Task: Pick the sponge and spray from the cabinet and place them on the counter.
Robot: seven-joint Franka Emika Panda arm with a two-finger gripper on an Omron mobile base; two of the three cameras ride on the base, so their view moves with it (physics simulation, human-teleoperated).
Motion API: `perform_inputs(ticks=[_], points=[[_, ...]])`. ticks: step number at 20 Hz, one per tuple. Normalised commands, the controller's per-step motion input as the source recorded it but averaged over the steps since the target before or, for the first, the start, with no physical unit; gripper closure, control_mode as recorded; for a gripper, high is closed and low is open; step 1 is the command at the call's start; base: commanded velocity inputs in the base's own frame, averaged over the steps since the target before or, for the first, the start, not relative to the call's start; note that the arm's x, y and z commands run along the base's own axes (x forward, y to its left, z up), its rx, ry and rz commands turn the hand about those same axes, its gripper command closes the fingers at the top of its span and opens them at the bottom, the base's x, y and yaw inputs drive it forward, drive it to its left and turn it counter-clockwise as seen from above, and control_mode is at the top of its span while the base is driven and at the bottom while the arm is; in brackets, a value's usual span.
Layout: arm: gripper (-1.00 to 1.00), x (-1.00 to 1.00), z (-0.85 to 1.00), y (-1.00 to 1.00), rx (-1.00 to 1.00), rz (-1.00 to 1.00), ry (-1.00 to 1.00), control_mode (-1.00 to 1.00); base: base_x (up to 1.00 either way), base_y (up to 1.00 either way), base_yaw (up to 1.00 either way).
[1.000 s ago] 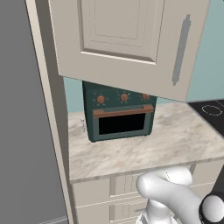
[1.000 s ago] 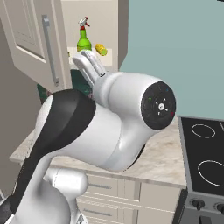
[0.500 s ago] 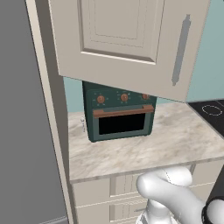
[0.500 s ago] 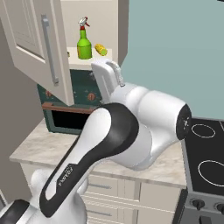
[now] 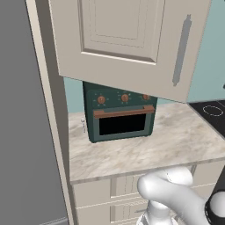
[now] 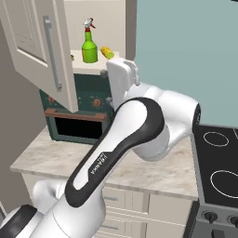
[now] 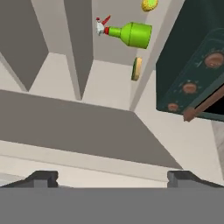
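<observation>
**Hand view: jaws wide open, spray and sponge on the cabinet shelf**

Hand view is rolled sideways, so the spray (image 7: pixel 131 33) looks like it's lying down, and the sponge (image 7: pixel 137 68) sits edge-on just beside it on the same shelf. Gripper (image 7: pixel 112 177) has its jaws spread wide with nothing between them, well apart from both items.

Right base view shows the cabinet (image 6: pixel 44 51) door swung open, spray upright on the bottom shelf with a small yellow thing (image 6: pixel 107 52) next to it. The green oven (image 5: pixel 120 113) sits right below on the counter (image 5: pixel 149 149), cooktop (image 6: pixel 218 169) off to the right.
</observation>
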Motion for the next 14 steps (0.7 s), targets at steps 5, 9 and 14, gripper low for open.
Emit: perform_inputs(ticks=[5,9,14], points=[[-1.0,0.32,0.03,0.0,0.0,0.27,0.01,-1.0,0.0,0.0,0.0],[-1.0,0.28,0.0,0.0,0.0,0.29,0.0,-1.0,0.0,0.0,0.0],[-1.0,0.03,0.03,0.0,0.0,0.2,0.0,-1.0,0.0,0.0,0.0]])
